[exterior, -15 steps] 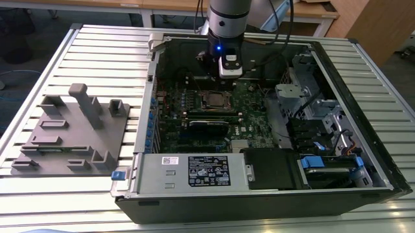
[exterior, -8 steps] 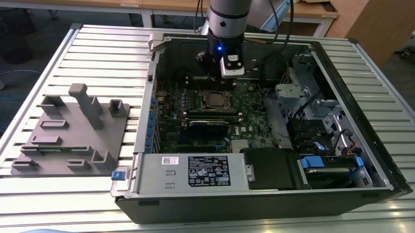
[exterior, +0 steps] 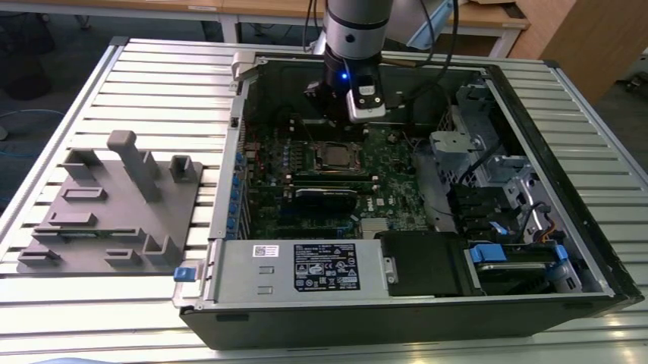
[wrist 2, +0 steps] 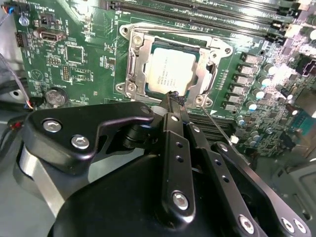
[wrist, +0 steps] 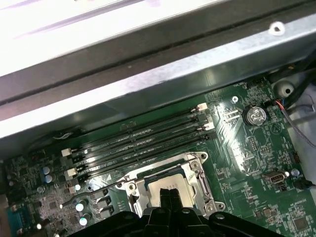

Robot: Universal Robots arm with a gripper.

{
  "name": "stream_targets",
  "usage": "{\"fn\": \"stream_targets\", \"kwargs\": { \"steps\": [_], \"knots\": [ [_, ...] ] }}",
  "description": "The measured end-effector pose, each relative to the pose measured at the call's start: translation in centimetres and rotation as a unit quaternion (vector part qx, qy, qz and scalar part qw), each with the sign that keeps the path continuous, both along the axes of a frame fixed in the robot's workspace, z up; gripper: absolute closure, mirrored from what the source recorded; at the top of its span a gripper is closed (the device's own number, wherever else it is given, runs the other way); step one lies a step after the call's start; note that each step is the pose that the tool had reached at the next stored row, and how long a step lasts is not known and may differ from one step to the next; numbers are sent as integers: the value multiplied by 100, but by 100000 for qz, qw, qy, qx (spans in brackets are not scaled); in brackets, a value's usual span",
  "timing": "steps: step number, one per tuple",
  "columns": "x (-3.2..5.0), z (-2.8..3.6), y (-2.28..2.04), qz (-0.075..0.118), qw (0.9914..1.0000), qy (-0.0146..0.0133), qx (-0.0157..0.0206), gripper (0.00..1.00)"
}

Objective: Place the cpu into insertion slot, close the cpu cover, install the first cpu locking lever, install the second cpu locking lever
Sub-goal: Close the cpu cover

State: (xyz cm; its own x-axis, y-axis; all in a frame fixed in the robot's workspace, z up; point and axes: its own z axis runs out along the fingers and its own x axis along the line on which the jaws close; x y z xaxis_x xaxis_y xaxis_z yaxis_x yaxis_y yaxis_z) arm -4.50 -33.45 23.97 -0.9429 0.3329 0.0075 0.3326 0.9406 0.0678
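Tool point(wrist 2: 176, 98): tips pressed together, empty, at the cpu cover point(wrist 2: 132, 64) rim beside the seated cpu point(wrist 2: 170, 71); I would press the locking lever point(wrist 2: 217, 126) slowly, squarely.

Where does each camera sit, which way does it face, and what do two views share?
Exterior view: off the arm, high up, looking down into the open case on the table; the arm shows.
Second wrist view: on the arm, looking down along the pincer at the cpu.
First wrist view: on the arm, looking past the pincer across the memory slots to the case's wall.
Shared: the cpu, in all three; the pincer, in both wrist views.
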Motion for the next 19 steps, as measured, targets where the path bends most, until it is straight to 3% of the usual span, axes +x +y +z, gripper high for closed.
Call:
{"fn": "stream_targets", "kwargs": {
  "steps": [8, 19],
  "knots": [
    [0, -3, 0, 3096, 99952, 0, 2, 90],
    [0, -8, 0, 6434, 99793, -2, 4, 90]
  ]
}}
